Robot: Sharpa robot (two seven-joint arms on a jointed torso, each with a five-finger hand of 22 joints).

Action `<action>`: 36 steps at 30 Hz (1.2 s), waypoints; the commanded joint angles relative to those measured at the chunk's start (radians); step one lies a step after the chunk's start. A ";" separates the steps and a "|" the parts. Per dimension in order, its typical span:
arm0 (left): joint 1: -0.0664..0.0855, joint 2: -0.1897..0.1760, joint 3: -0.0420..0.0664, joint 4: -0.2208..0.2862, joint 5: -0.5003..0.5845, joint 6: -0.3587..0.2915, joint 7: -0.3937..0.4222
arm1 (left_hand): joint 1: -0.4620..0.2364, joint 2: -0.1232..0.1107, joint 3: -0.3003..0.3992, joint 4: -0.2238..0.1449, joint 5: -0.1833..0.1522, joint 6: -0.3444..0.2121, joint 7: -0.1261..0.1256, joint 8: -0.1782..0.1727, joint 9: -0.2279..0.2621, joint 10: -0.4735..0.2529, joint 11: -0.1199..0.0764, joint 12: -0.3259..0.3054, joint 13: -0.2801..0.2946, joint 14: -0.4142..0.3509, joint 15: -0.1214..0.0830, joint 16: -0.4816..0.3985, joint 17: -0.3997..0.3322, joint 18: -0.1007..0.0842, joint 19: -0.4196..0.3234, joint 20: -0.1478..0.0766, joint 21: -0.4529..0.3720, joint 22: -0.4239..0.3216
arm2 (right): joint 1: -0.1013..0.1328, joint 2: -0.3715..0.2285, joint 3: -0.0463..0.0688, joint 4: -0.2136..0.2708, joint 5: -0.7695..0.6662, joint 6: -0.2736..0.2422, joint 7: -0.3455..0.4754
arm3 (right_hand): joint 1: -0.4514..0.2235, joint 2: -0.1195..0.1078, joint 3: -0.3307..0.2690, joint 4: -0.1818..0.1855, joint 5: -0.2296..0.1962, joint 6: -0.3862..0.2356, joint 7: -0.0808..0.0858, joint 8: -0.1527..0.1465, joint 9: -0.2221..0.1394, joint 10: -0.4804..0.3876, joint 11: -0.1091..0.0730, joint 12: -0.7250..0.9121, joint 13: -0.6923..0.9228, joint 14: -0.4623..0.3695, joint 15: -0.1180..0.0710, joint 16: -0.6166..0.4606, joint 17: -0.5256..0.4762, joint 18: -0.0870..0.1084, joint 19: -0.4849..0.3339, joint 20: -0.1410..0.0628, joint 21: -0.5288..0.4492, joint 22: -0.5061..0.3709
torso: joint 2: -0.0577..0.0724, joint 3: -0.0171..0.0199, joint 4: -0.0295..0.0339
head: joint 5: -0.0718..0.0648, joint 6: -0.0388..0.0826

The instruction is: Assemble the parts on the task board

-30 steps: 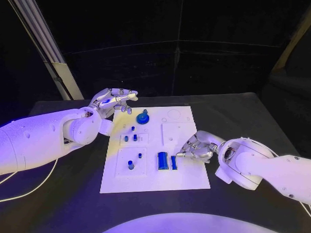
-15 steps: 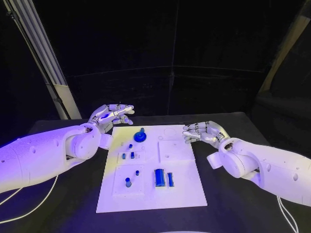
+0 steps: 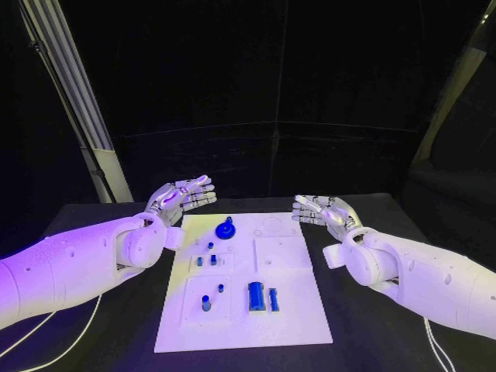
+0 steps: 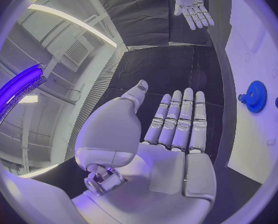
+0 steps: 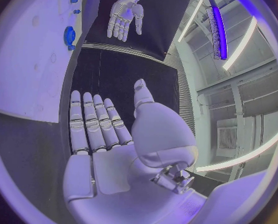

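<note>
The white task board (image 3: 284, 319) lies in the middle of the black table. On it a blue gear (image 3: 225, 229) sits near the far edge, with small blue pegs (image 3: 207, 261) to the left of two upright blue blocks (image 3: 256, 297). My left hand (image 3: 184, 194) hovers off the board's far left corner, fingers straight and apart, holding nothing. My right hand (image 3: 321, 211) hovers off the far right corner, flat and empty too. In the left wrist view my left hand (image 4: 176, 129) is spread above the table, with the gear (image 4: 256, 96) beside it. The right wrist view has my right hand (image 5: 95, 129) stretched flat.
A pale post (image 3: 91, 147) stands at the table's back left. Black table (image 3: 91, 225) runs along both sides of the board. The right hand (image 4: 192, 7) appears far off in the left wrist view, and the left hand (image 5: 123, 15) in the right wrist view.
My right hand left the blue blocks, moved to the board's far right corner and spread flat. My left hand uncurled its fingers. The head camera tilted up.
</note>
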 commanded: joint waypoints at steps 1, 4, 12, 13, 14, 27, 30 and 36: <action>-0.003 -0.004 0.009 0.021 -0.014 -0.038 0.004 | -0.340 0.022 -0.066 -0.012 -0.032 -0.254 -0.049 -0.090 -0.033 -0.266 -0.043 -0.054 -0.032 -0.249 -0.039 -0.081 -0.100 -0.055 -0.216 -0.070 -0.034 -0.081 | 0.011 -0.005 -0.004 0.026 0.013 -0.041 0.010 | -0.360 -0.076 0.056 -0.001 -0.036 -0.234 -0.056 -0.032 -0.085 -0.269 -0.047 -0.033 -0.047 -0.274 -0.039 -0.031 -0.048 -0.057 -0.243 -0.069 -0.041 -0.043 | -0.001 0.0104 0.0188 | 0.004 0.012; -0.012 -0.012 0.023 0.053 -0.028 -0.087 0.005 | -0.422 0.022 -0.083 -0.012 -0.032 -0.317 -0.061 -0.090 -0.033 -0.331 -0.054 -0.066 -0.032 -0.310 -0.048 -0.100 -0.100 -0.065 -0.269 -0.087 -0.105 -0.101 | 0.023 -0.016 -0.014 0.065 0.033 -0.090 0.021 | -0.450 -0.076 0.071 -0.001 -0.113 -0.292 -0.070 -0.032 -0.085 -0.336 -0.059 -0.033 -0.047 -0.343 -0.049 -0.031 -0.048 -0.067 -0.303 -0.087 -0.052 -0.054 | -0.002 0.0226 0.0419 | 0.007 0.029; -0.054 -0.046 0.092 0.205 -0.095 -0.319 0.013 | -0.604 0.022 -0.118 -0.012 -0.032 -0.452 -0.154 -0.090 -0.033 -0.473 -0.136 -0.095 -0.032 -0.443 -0.121 -0.144 -0.100 -0.086 -0.384 -0.124 -0.105 -0.144 | 0.082 -0.068 -0.059 0.242 0.124 -0.317 0.076 | -0.644 -0.076 0.101 -0.001 -0.113 -0.419 -0.100 -0.032 -0.085 -0.481 -0.151 -0.033 -0.047 -0.491 -0.125 -0.031 -0.048 -0.089 -0.434 -0.124 -0.132 -0.136 | -0.004 0.0360 0.0675 | 0.010 0.047; -0.062 -0.053 0.105 0.235 -0.109 -0.366 0.014 | -0.628 0.022 -0.123 -0.012 -0.032 -0.471 -0.154 -0.090 -0.033 -0.493 -0.136 -0.167 -0.032 -0.461 -0.121 -0.149 -0.100 -0.086 -0.400 -0.129 -0.105 -0.150 | 0.091 -0.077 -0.066 0.272 0.139 -0.356 0.085 | -0.667 -0.076 0.103 -0.001 -0.113 -0.433 -0.104 -0.032 -0.085 -0.498 -0.151 -0.033 -0.047 -0.508 -0.125 -0.031 -0.048 -0.089 -0.450 -0.128 -0.132 -0.136 | -0.004 0.0360 0.0675 | 0.010 0.047; -0.068 -0.058 0.115 0.256 -0.118 -0.398 0.015 | -0.645 0.022 -0.125 -0.012 -0.032 -0.483 -0.154 -0.090 -0.033 -0.506 -0.136 -0.167 -0.032 -0.473 -0.121 -0.154 -0.100 -0.088 -0.410 -0.133 -0.105 -0.154 | 0.097 -0.082 -0.071 0.291 0.148 -0.379 0.091 | -0.685 -0.076 0.107 -0.001 -0.113 -0.445 -0.106 -0.032 -0.085 -0.512 -0.151 -0.033 -0.047 -0.522 -0.125 -0.031 -0.048 -0.089 -0.462 -0.132 -0.132 -0.136 | -0.004 0.0360 0.0675 | 0.010 0.047; -0.117 -0.098 0.195 0.433 -0.196 -0.670 0.024 | -0.821 0.022 -0.208 -0.012 -0.032 -0.615 -0.154 -0.090 -0.033 -0.644 -0.136 -0.167 -0.032 -0.602 -0.121 -0.253 -0.100 -0.167 -0.521 -0.219 -0.105 -0.255 | 0.129 -0.111 -0.095 0.387 0.197 -0.502 0.120 | -0.876 -0.076 0.180 -0.001 -0.113 -0.569 -0.178 -0.032 -0.085 -0.655 -0.151 -0.033 -0.047 -0.667 -0.125 -0.031 -0.048 -0.170 -0.588 -0.220 -0.132 -0.136 | -0.004 0.0360 0.0675 | 0.010 0.047; -0.119 -0.099 0.198 0.440 -0.200 -0.681 0.024 | -0.851 0.022 -0.208 -0.012 -0.032 -0.638 -0.154 -0.090 -0.033 -0.667 -0.136 -0.167 -0.032 -0.624 -0.121 -0.253 -0.100 -0.167 -0.540 -0.219 -0.105 -0.255 | 0.129 -0.111 -0.095 0.387 0.197 -0.502 0.120 | -0.908 -0.076 0.180 -0.001 -0.113 -0.590 -0.178 -0.032 -0.085 -0.679 -0.151 -0.033 -0.047 -0.691 -0.125 -0.031 -0.048 -0.170 -0.611 -0.220 -0.132 -0.136 | -0.004 0.0360 0.0675 | 0.010 0.047; -0.119 -0.099 0.198 0.440 -0.200 -0.681 0.024 | -0.900 0.022 -0.208 -0.012 -0.032 -0.674 -0.154 -0.090 -0.033 -0.706 -0.136 -0.167 -0.032 -0.660 -0.121 -0.253 -0.100 -0.167 -0.571 -0.219 -0.105 -0.255 | 0.129 -0.111 -0.095 0.387 0.197 -0.502 0.120 | -0.960 -0.076 0.180 -0.001 -0.113 -0.623 -0.178 -0.032 -0.085 -0.718 -0.151 -0.033 -0.047 -0.730 -0.125 -0.031 -0.048 -0.170 -0.646 -0.220 -0.132 -0.136 | -0.004 0.0360 0.0675 | 0.010 0.047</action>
